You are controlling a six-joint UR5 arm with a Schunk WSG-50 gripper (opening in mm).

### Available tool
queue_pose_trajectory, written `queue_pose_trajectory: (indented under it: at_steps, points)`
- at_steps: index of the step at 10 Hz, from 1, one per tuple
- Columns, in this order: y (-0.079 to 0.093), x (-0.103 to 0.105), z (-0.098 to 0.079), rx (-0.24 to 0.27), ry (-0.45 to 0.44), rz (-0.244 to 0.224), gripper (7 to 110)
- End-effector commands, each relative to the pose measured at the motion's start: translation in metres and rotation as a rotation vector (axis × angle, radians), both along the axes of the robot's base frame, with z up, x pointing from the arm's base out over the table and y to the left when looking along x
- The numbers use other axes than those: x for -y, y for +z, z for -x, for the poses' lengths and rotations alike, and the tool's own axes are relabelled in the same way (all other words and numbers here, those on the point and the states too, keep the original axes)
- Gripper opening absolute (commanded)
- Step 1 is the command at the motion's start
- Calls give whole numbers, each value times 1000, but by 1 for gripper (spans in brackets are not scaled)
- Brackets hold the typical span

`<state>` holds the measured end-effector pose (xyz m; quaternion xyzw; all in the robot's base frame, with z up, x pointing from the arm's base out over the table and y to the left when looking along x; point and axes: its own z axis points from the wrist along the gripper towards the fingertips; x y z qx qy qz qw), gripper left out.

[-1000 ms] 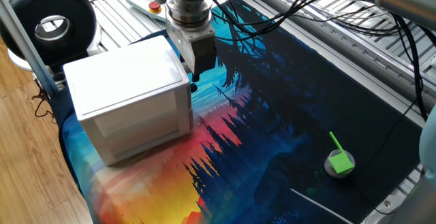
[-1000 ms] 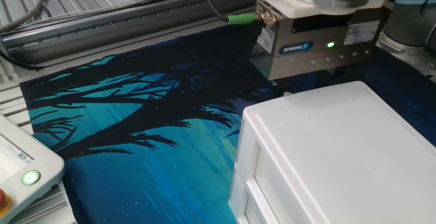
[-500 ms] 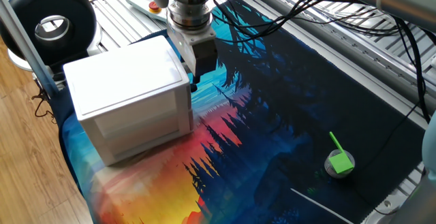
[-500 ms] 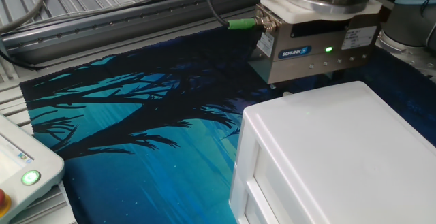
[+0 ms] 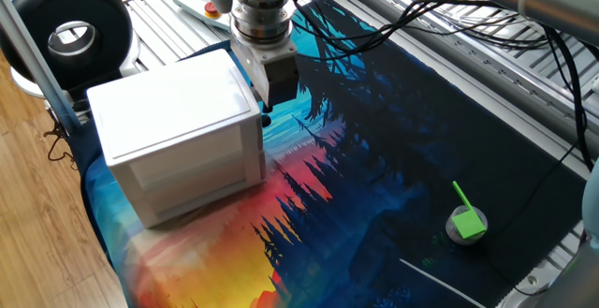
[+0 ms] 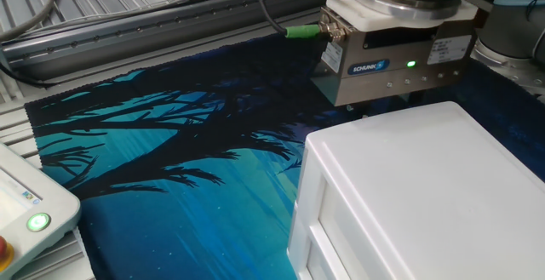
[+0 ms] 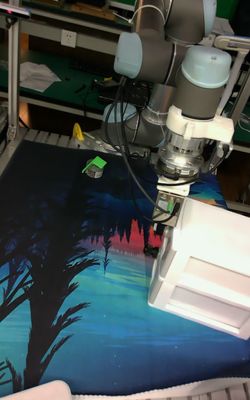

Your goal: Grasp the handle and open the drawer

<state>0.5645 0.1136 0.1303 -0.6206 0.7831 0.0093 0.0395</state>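
On the gripper [image 6: 397,54] body, a label reads SCHUNK

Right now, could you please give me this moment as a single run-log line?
phase: at cabinet | gripper: beside white plastic box cabinet, fingertips hidden | handle: visible | drawers: look closed

Light falls evenly from overhead, bright enough that the white plastic box cabinet [image 5: 178,135] washes out on top, its edges nearly lost in one fixed view. The other fixed view is sharp up close; a small green indicator lamp [image 6: 411,63] glows on the grey metal gripper body [image 6: 393,54]. The printed forest-pattern cloth mat [image 7: 62,289] stays matte, without glare. The tall fixed view is dimmer and green-tinted in the background, with soft shadow under the cabinet's side.
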Motion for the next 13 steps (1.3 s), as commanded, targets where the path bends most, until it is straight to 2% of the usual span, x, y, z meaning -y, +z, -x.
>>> queue_pose_trajectory:
  at_steps: [1,3,4,6,7,10,13]
  points:
    - [1,-4,2,-11,-16,-31,44]
    - [0,-4,2,-13,-16,-42,44]
    - [0,-2,0,-9,-15,-40,22]
    - [2,1,-2,-7,-26,-41,22]
    - [3,3,-5,5,-33,-29,7]
    - [4,2,-7,10,-46,-28,7]
    - [3,-1,-4,-5,-55,-50,7]
